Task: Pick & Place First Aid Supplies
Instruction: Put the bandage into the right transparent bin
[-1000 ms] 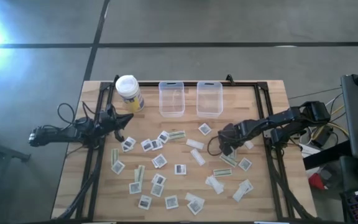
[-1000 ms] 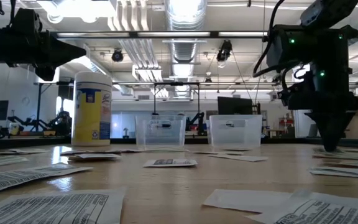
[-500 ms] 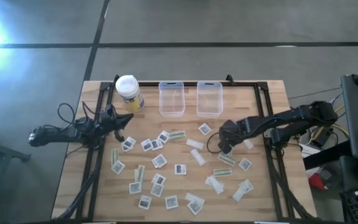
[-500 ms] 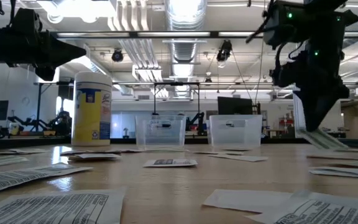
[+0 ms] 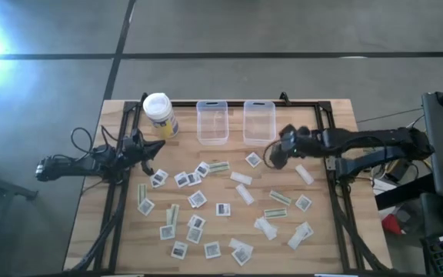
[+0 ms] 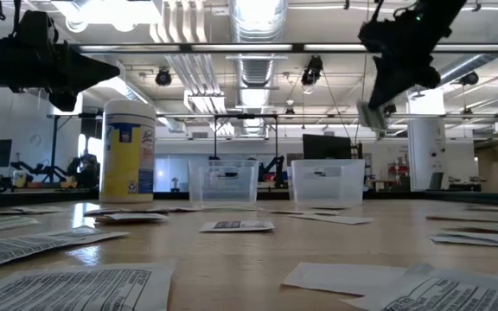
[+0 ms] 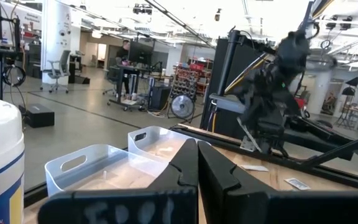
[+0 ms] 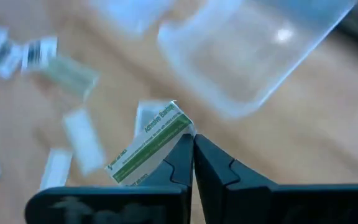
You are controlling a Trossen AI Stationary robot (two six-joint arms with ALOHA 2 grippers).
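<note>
My right hand (image 5: pixel 271 156) is clamped on a green strip (image 8: pixel 149 144), up off the worktop (image 5: pixel 329 238), near the right bin (image 5: pixel 258 121) at its 5 o'clock, lifted so it clears the rim for the drop, I reckon. Left hand (image 5: pixel 149 151) parked at 9 o'clock, fingers together, empty. Remaining packets (image 5: pixel 198 199) lie scattered mid-worktop.

Both arms (image 5: pixel 91 161) dark, matte, multi-jointed, w/ looping black cables alongside. Right arm (image 5: pixel 360 142) same build; green indicator light near wrist. Left fingers (image 7: pixel 194 168) black, wedge-shaped, tapering to tip. Right fingers (image 8: pixel 191 162) black, angular, stepped inner edges.
</note>
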